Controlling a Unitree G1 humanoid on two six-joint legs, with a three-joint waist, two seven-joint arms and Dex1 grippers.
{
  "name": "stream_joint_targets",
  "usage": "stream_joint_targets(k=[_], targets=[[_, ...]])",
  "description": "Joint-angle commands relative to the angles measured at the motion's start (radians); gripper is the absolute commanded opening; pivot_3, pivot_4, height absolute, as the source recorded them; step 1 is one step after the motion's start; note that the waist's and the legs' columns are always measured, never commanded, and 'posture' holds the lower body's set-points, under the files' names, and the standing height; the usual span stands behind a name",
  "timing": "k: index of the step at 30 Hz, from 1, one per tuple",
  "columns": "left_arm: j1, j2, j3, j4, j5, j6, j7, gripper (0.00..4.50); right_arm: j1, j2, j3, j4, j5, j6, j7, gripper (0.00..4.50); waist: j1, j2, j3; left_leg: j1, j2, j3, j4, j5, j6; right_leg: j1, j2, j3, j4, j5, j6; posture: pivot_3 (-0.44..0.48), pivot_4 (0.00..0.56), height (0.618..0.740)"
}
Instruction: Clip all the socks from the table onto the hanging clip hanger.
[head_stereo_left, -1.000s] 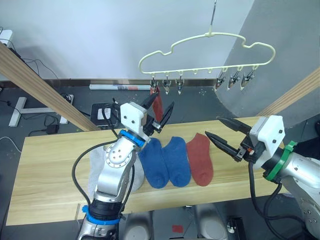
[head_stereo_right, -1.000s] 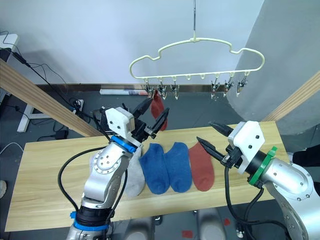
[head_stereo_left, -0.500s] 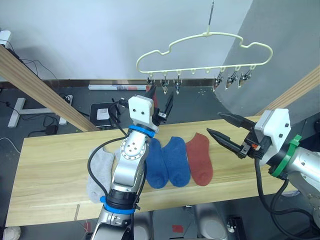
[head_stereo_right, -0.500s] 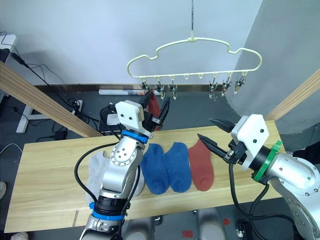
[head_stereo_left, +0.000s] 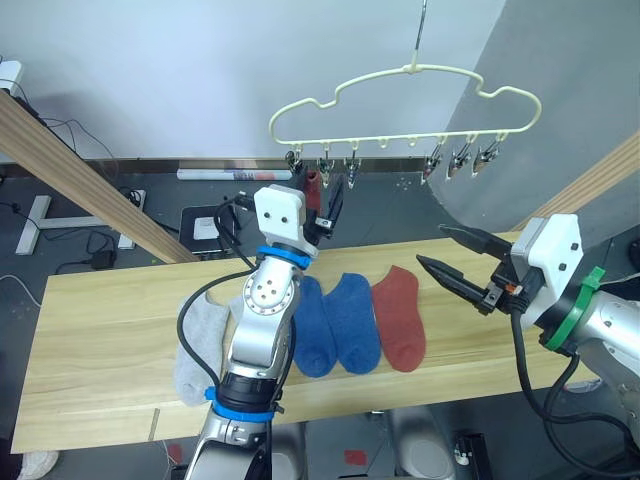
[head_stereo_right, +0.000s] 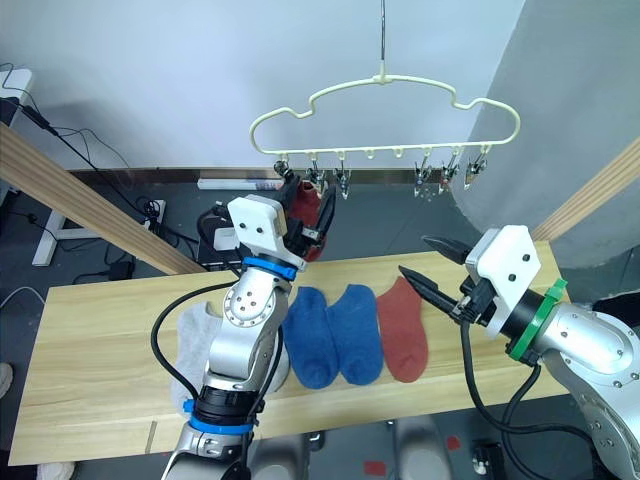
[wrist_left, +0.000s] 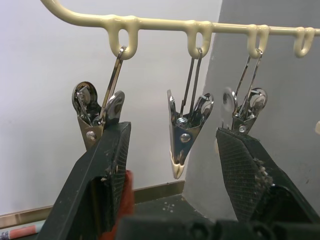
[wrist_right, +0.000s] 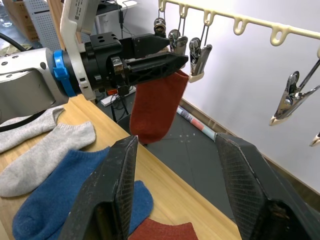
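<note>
The pale clip hanger hangs above the far edge of the table. My left gripper is raised to its leftmost clips and stands open, the middle clip between its fingers. A brick red sock hangs beside those clips against the fingers; its top is hidden. On the table lie grey socks, two blue socks and a red sock. My right gripper hovers open just right of that red sock.
Slanted wooden poles cross at the left and right. Three free clips hang at the hanger's right end. Cables and a power strip lie on the floor beyond the table.
My left arm has straightened and moved its open gripper a little, level, by the left clips. The hanger has swung slightly left. The right gripper has barely moved.
</note>
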Motion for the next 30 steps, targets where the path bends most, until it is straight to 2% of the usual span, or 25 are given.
stream_joint_targets(k=[1,14,17,22,28,30], targets=[[-0.019,-0.011,0.004,-0.037,-0.003,-0.01,0.01,2.94,-0.001,-0.012,-0.033,-0.017,0.017,-0.026,-0.001,2.55,0.0,0.0,0.0,0.0,0.0,0.0,0.0,0.0,0.0,0.0,0.0,0.0,0.0,0.0,0.0,-0.227,0.405,0.74],[-0.04,-0.016,0.001,-0.038,-0.009,-0.005,0.016,2.94,-0.01,-0.025,-0.025,-0.004,0.025,-0.041,-0.005,2.55,0.0,0.0,0.0,0.0,0.0,0.0,0.0,0.0,0.0,0.0,0.0,0.0,0.0,0.0,0.0,-0.228,0.405,0.74],[-0.041,-0.012,-0.001,-0.038,-0.005,-0.013,0.013,2.42,-0.009,-0.026,-0.021,-0.002,0.023,-0.043,-0.004,2.55,0.0,0.0,0.0,0.0,0.0,0.0,0.0,0.0,0.0,0.0,0.0,0.0,0.0,0.0,0.0,-0.228,0.405,0.74],[-0.043,-0.009,-0.002,-0.045,0.001,-0.014,0.015,0.9,-0.009,-0.024,-0.018,-0.002,0.024,-0.044,-0.007,2.55,0.0,0.0,0.0,0.0,0.0,0.0,0.0,0.0,0.0,0.0,0.0,0.0,0.0,0.0,0.0,-0.224,0.407,0.74],[-0.044,-0.003,-0.002,-0.047,0.012,-0.017,0.017,0.9,-0.009,-0.02,-0.01,-0.003,0.023,-0.046,-0.009,2.55,0.0,0.0,0.0,0.0,0.0,0.0,0.0,0.0,0.0,0.0,0.0,0.0,0.0,0.0,0.0,-0.221,0.408,0.74],[-0.045,-0.001,0.0,-0.045,0.015,-0.019,0.016,0.58,-0.01,-0.019,-0.008,-0.002,0.024,-0.046,-0.011,2.55,0.0,0.0,0.0,0.0,0.0,0.0,0.0,0.0,0.0,0.0,0.0,0.0,0.0,0.0,0.0,-0.221,0.408,0.74]])
